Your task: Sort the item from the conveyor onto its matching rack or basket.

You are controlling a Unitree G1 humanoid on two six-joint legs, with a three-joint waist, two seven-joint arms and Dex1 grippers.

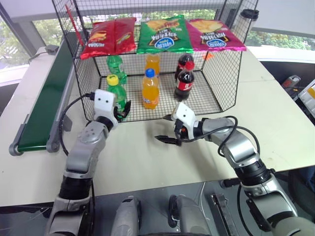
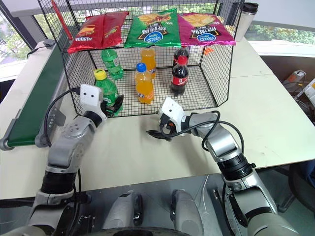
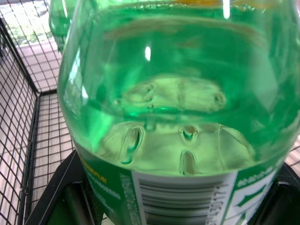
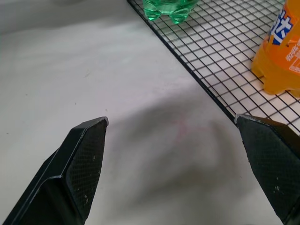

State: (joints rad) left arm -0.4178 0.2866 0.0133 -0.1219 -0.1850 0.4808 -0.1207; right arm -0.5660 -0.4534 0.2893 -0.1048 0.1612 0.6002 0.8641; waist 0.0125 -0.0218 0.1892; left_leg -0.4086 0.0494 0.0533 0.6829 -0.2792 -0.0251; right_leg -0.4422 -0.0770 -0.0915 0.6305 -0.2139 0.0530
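The item (image 1: pixel 116 93), a clear-green bottle with a yellow cap, stands upright at the front left corner of the black wire basket (image 1: pixel 222 73). Its base (image 4: pixel 171 9) is at the grid floor's front edge. My left gripper (image 1: pixel 122 110) is shut on its lower body, and the bottle (image 3: pixel 178 117) sits between the black fingers (image 3: pixel 61 197) in the left wrist view. My right gripper (image 1: pixel 166 129) hangs open over the bare table just in front of the basket, its fingers (image 4: pixel 79 159) wide apart and holding nothing. The dark green conveyor (image 1: pixel 42 108) runs along the left.
Inside the basket stand another green bottle (image 1: pixel 116 66), two orange bottles (image 1: pixel 150 91) and two cola bottles (image 1: pixel 184 81). Three chip bags (image 1: pixel 165 34) lie on its upper shelf. A tumbler (image 2: pixel 244 17) stands behind the basket at the right.
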